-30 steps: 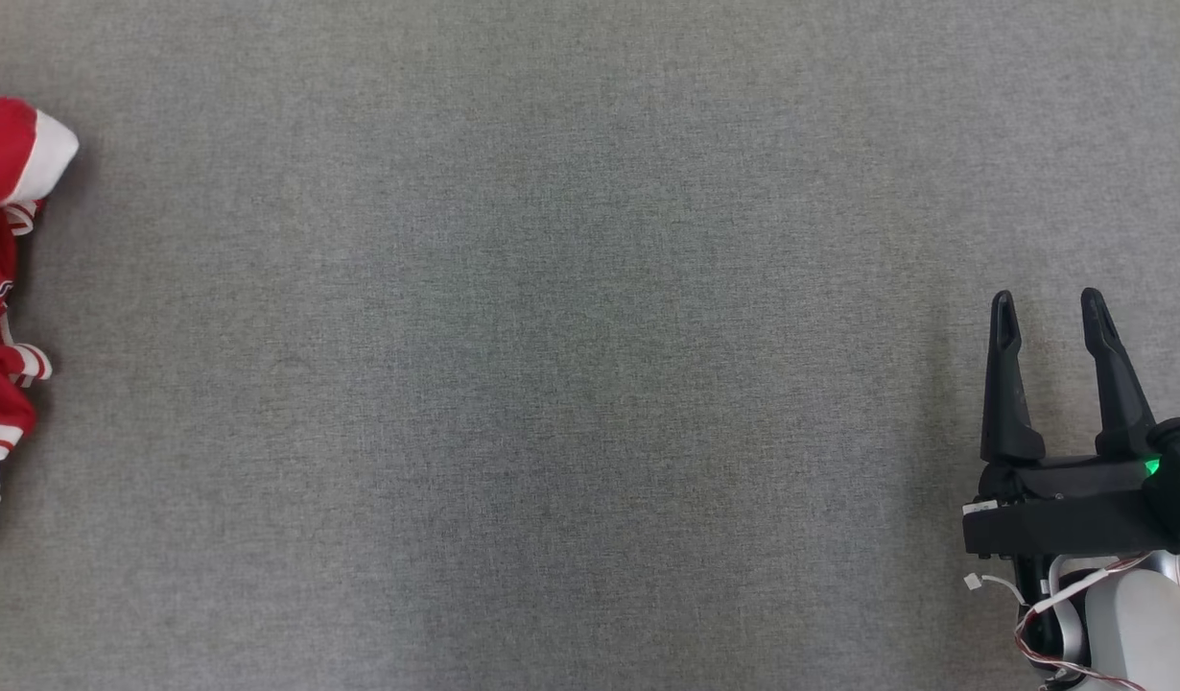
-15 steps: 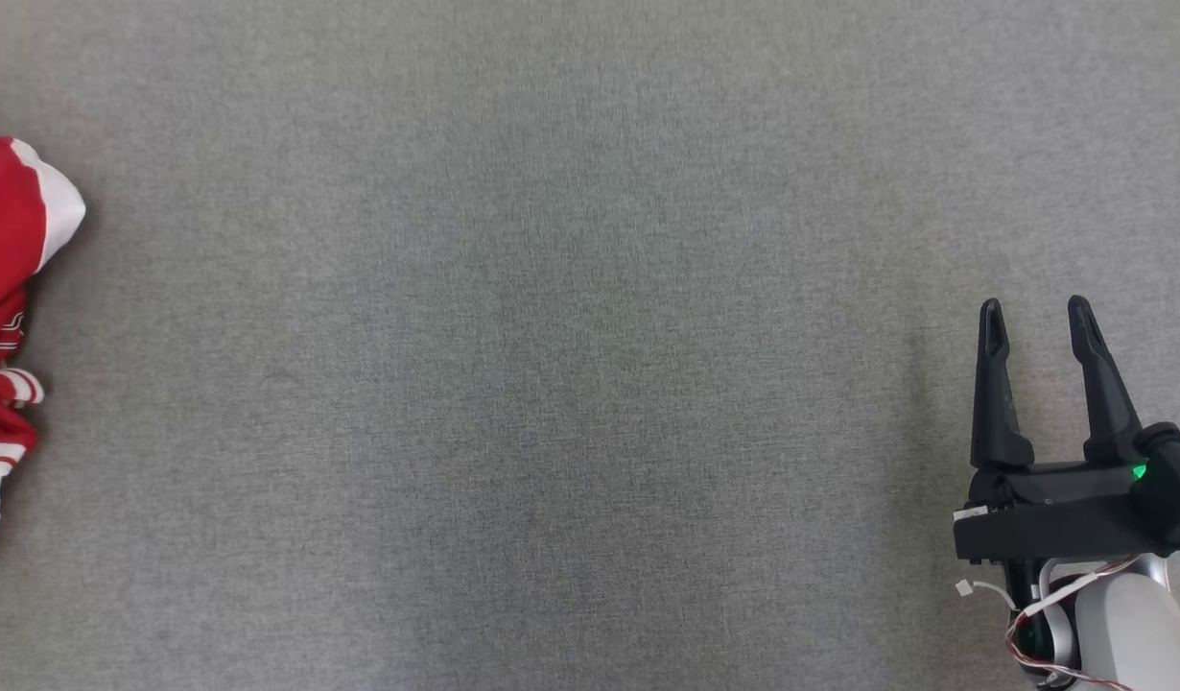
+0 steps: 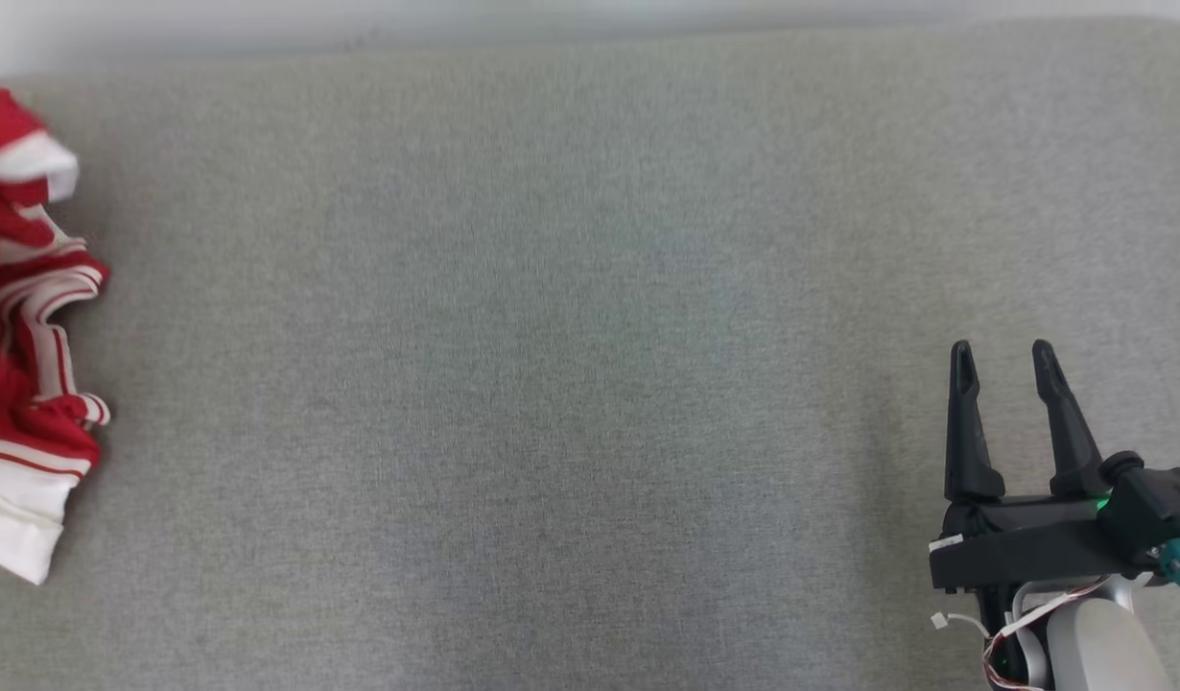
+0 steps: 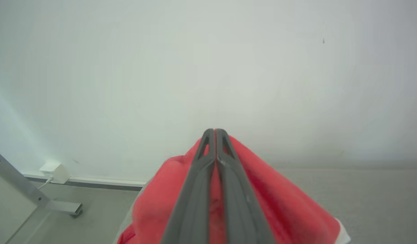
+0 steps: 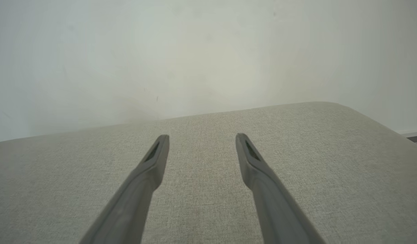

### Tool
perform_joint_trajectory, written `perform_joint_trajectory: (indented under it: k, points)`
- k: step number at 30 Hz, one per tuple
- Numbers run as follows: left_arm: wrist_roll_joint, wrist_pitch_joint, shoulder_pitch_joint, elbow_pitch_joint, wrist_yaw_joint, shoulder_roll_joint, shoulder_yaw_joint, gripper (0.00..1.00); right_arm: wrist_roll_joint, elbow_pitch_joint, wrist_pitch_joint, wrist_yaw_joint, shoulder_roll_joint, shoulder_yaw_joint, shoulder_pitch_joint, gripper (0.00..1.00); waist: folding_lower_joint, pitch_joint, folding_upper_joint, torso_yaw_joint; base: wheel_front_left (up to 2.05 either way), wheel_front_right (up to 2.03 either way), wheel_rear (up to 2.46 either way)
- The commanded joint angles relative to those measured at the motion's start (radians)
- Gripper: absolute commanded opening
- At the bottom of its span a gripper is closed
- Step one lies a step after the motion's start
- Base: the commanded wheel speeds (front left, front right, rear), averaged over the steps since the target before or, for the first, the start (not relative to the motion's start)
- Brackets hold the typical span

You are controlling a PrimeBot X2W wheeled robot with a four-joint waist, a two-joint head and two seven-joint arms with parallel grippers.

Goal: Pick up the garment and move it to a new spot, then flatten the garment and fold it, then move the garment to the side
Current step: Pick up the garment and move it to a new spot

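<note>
Left claw [image 4: 215, 130] closed on a fold of the red-and-white garment [image 3: 34, 317], at the left edge of the surface [image 3: 552, 384]; my right claw [image 3: 1001, 347] stands open near the right edge. I judge a high, quick lift best, so trailing cloth clears before I carry it inward.

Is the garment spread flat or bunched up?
Bunched: the garment shows crumpled red-and-white folds, and the left gripper has its jaws shut on it.
</note>
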Motion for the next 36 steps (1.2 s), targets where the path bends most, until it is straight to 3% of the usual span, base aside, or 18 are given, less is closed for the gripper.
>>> perform_joint_trajectory:
  k: [1,10,20,26,36]
  points:
    - [0.016,0.000,-0.021,-0.032,0.006,-0.001,-0.009,0.00,0.009,0.007,-0.005,-0.002,0.003,0.001,0.012,1.00,0.0001,-0.043,0.0000,-0.010,0.00,0.00,0.00]
    - [0.048,0.081,-0.146,-0.289,0.015,-0.045,-0.088,0.00,0.039,0.036,-0.010,-0.002,0.014,0.006,0.036,1.00,0.0001,-0.104,0.0000,-0.083,0.00,0.00,0.00]
    - [0.014,0.175,-0.202,-0.470,0.030,-0.197,-0.194,0.00,0.099,0.028,-0.009,-0.002,0.017,0.042,0.058,1.00,0.0001,-0.110,0.0000,-0.222,0.00,0.00,0.00]
    - [0.000,0.161,-0.121,-0.490,0.041,-0.281,-0.260,0.00,0.122,0.030,-0.009,-0.002,0.017,0.061,0.064,1.00,0.0001,-0.096,0.0000,-0.271,0.00,0.00,0.00]
    - [-0.021,0.068,0.164,-0.457,0.063,-0.381,-0.357,0.00,0.114,0.030,-0.009,-0.002,0.016,0.068,0.043,1.00,0.0001,-0.078,0.0000,-0.272,0.00,0.00,0.00]
